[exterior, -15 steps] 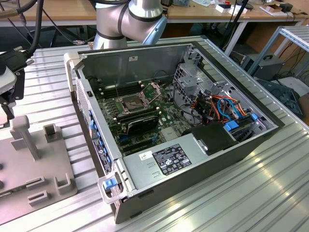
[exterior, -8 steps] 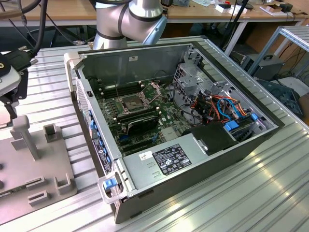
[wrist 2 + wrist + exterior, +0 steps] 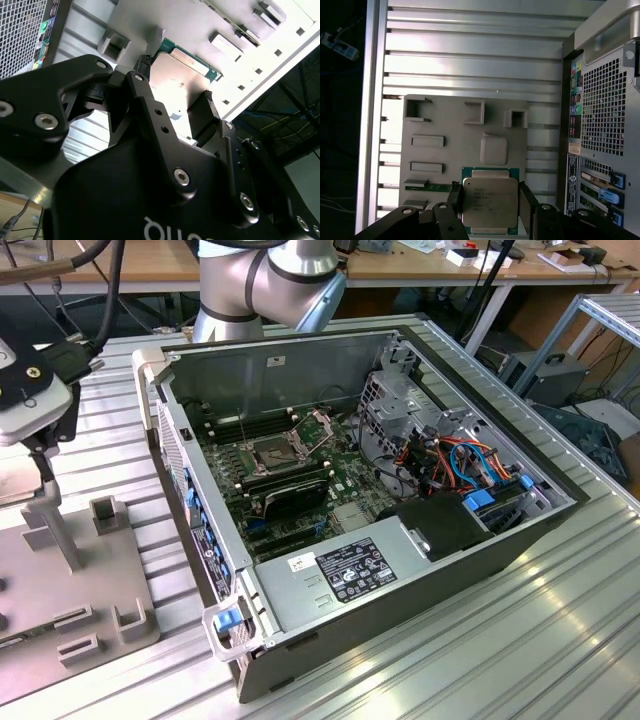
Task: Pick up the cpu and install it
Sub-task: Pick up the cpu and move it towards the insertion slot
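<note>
In the first wrist view the cpu (image 3: 489,202) sits squarely between the gripper (image 3: 488,186) fingers (image 3: 526,200). They seem clamped against its sides.

My exterior view looks down obliquely from high over the open black computer case (image 3: 300,370). Both wrist views sit close to the green-edged silver cpu (image 3: 490,202), sharing the grey fixture plate (image 3: 445,157) beneath.

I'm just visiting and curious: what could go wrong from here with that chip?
1. The gripper holds the thin cpu above the plate; a skewed grasp might tilt or drop it.
2. The socket sits deep in the case near cables; a misaligned placement might damage it.
</note>
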Controlling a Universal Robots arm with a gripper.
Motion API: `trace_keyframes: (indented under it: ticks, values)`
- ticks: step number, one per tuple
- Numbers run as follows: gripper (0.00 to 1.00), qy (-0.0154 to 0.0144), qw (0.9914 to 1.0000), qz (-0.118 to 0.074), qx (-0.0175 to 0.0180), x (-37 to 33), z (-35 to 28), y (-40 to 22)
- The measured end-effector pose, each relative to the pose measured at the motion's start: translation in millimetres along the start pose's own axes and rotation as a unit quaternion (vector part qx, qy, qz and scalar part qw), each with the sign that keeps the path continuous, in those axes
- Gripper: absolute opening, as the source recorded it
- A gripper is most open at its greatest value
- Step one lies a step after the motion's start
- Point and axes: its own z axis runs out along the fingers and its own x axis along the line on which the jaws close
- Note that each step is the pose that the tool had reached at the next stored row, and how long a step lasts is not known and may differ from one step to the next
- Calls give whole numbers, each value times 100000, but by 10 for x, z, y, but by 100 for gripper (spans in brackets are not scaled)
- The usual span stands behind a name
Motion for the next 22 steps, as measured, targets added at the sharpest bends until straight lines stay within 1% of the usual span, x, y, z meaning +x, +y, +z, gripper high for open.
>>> trace_keyframes:
  ticks: [6,11,13,22]
  values:
    - [55,-5,100000,3,-5,-104,0,-4]
    - [55,2,100000,6,2,-112,0,-5]
    - [55,-2,100000,-6,-3,-125,0,-5]
    - [55,-2,100000,2,-3,-289,0,-12]
